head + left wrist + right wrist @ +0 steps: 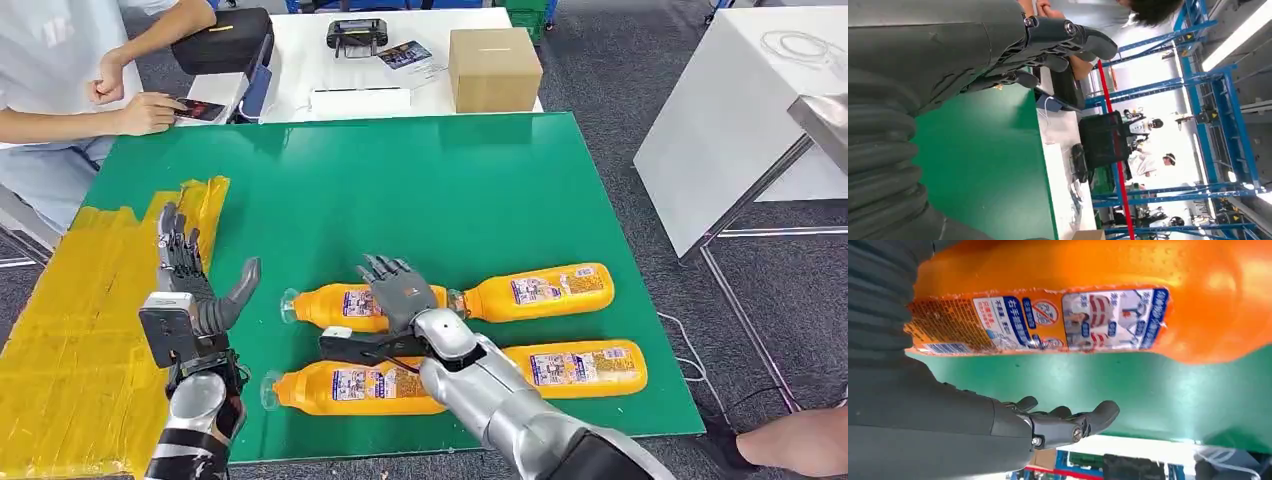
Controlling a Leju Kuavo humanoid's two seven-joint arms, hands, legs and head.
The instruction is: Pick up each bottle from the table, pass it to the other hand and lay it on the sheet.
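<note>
Four orange bottles lie on their sides on the green table: upper left, upper right, lower left, lower right. My right hand hovers over the upper left bottle's base end, fingers stretched out flat, its wrist camera sticking out left between the two left bottles. The right wrist view has a labelled orange bottle close by, with the fingers apart from it and holding nothing. My left hand is raised and open at the edge of the yellow sheet; its fingers are empty.
A person sits at the far left with a phone. Behind the green table stands a white table with a cardboard box, a controller and a black case. Another white table is at the right.
</note>
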